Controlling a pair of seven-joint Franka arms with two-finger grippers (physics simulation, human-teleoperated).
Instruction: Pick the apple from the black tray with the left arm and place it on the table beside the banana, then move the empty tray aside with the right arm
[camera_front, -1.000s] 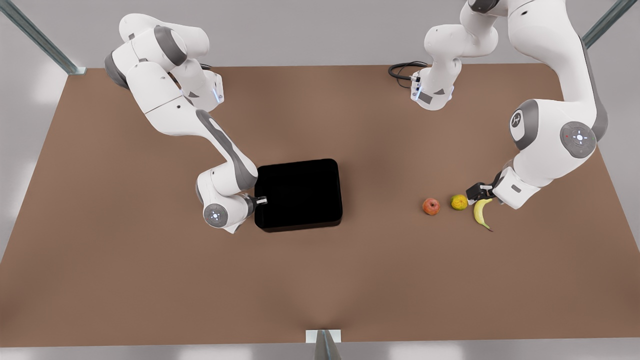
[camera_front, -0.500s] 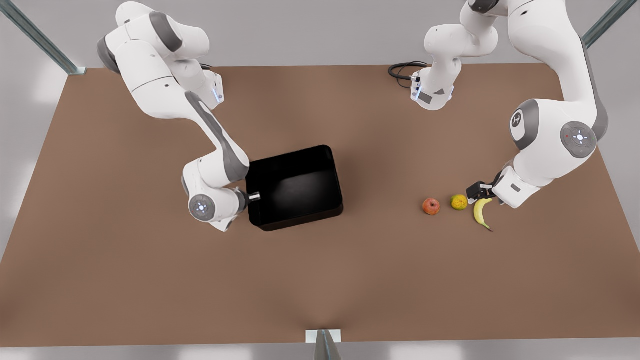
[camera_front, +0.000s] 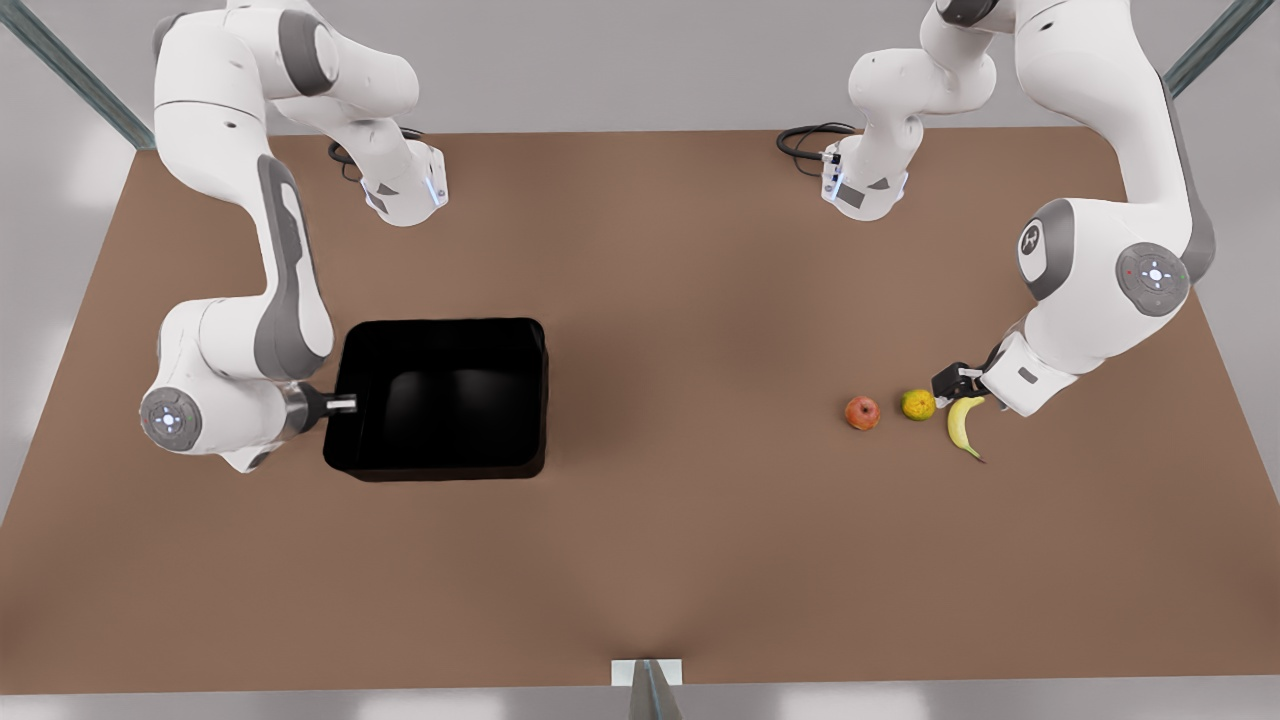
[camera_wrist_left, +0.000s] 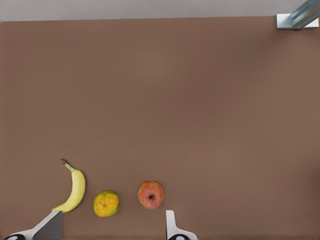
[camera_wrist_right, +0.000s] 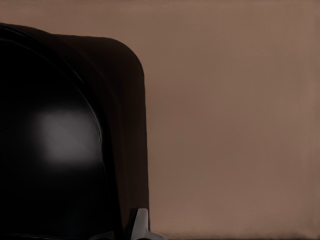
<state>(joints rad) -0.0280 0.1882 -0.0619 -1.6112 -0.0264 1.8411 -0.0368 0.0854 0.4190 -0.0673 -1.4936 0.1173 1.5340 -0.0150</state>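
Black tray (camera_front: 440, 397): matte, rectangular, rounded corners, walls deeper than a low rim would suggest; empty, a dull sheen on its floor. It is held at the rim of its short side, on the front view's left, by the right gripper (camera_front: 343, 404), whose fingers are closed over that edge. The tray extends from the gripper toward the table's middle; any further shift is judged to run toward the front view's left, away from the fruit.

Apple (camera_front: 862, 412): small, round, red-orange, smooth. It is set on the table (camera_front: 640, 560), well apart from the tray.

Round yellow-green fruit (camera_front: 918, 404): bumpy, lying between apple and banana.

Banana (camera_front: 962, 425): curved, yellow, dark-tipped.

Left gripper (camera_front: 957, 380): spread open, nothing held, hovering just beside the banana's upper end; this arm waits.
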